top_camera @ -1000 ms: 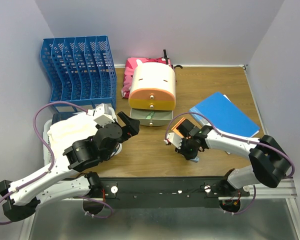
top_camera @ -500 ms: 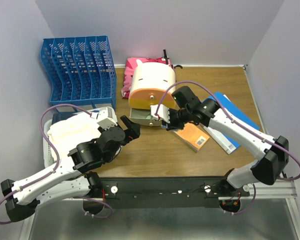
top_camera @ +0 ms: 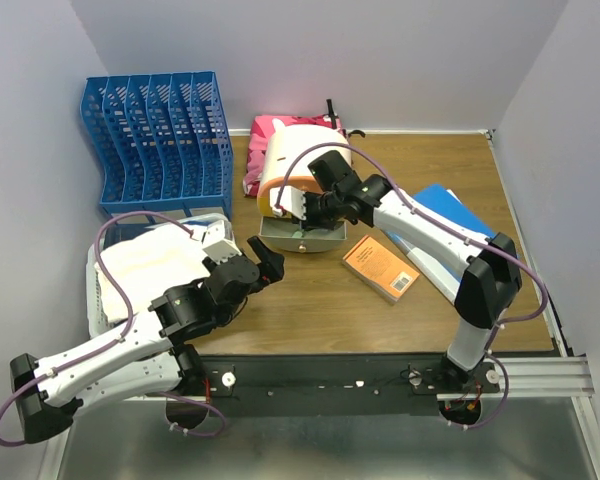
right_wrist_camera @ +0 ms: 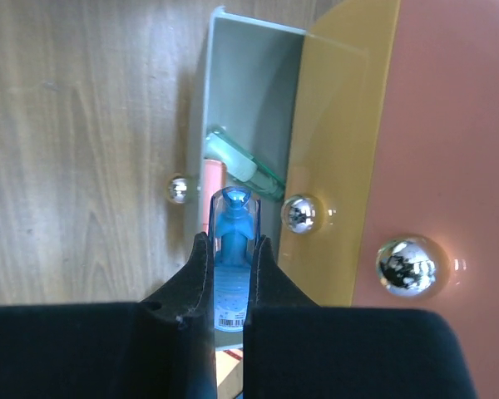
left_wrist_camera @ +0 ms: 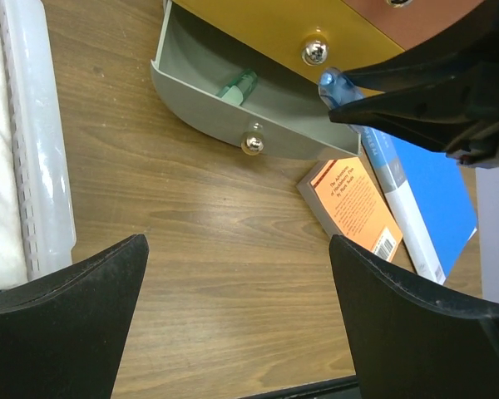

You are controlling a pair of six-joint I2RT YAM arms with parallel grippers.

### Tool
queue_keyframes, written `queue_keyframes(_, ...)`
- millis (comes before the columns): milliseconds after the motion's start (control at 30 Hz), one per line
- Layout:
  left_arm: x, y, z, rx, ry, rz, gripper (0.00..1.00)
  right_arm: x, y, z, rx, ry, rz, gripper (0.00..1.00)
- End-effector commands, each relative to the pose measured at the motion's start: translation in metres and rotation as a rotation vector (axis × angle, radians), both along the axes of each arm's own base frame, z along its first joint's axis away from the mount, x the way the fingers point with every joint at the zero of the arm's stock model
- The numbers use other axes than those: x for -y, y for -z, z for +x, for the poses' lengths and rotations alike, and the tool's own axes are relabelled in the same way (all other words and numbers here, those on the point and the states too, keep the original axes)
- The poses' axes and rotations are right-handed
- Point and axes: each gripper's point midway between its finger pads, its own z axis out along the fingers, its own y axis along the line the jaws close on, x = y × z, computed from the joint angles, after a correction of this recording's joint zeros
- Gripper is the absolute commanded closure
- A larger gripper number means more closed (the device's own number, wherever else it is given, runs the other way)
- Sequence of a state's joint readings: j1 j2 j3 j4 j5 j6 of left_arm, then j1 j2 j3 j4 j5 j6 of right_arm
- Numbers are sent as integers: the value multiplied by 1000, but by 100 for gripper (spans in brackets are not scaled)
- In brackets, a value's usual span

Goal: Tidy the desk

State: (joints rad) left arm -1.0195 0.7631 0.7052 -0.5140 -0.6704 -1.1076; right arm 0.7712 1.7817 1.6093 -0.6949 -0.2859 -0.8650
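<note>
The desk (top_camera: 310, 300) is a brown wood-grain top with a black front rail (top_camera: 330, 378). My right gripper (top_camera: 298, 212) is shut on a blue capped pen (right_wrist_camera: 234, 218) and holds it over the open grey drawer (top_camera: 302, 238) of a cream and orange drawer box (top_camera: 305, 170). In the right wrist view the drawer (right_wrist_camera: 249, 100) holds a green-white item (right_wrist_camera: 235, 158) and a pink item (right_wrist_camera: 212, 187). My left gripper (top_camera: 267, 255) is open and empty above bare desk (left_wrist_camera: 233, 274). The left wrist view shows the drawer (left_wrist_camera: 224, 116) and the pen tip (left_wrist_camera: 330, 83).
An orange book (top_camera: 380, 267) lies right of the drawer, beside a blue folder (top_camera: 460, 228). A blue file rack (top_camera: 155, 135) stands at the back left. A pink pouch (top_camera: 265, 150) lies behind the drawer box. A white tray with cloth (top_camera: 145, 270) sits at the left.
My right gripper has moved from the front of the desk back and left to over the open drawer. The orange book now lies uncovered. My left arm has moved slightly down.
</note>
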Motion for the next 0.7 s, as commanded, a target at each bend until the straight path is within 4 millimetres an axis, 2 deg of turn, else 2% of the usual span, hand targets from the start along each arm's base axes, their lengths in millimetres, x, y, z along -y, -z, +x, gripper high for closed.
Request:
queue_keyframes(0,4,7,4,-3,6,-26,1,-3,-4,23,100,51,-4,91)
queue_keyframes(267,15,21,16,-32,47,-32,1,11,24,27,97,116,-68,78)
queue_keyframes(367,21,27,19,-52,62,-39,1,14,27,24,77,130,-71,70)
queue_keyframes(567,31,35,23,-80,95,-39,1,19,30,22,60,161,-76,44)
queue_keyframes(667,35,38,24,-87,107,-40,1,17,27,15,32,160,-60,42)
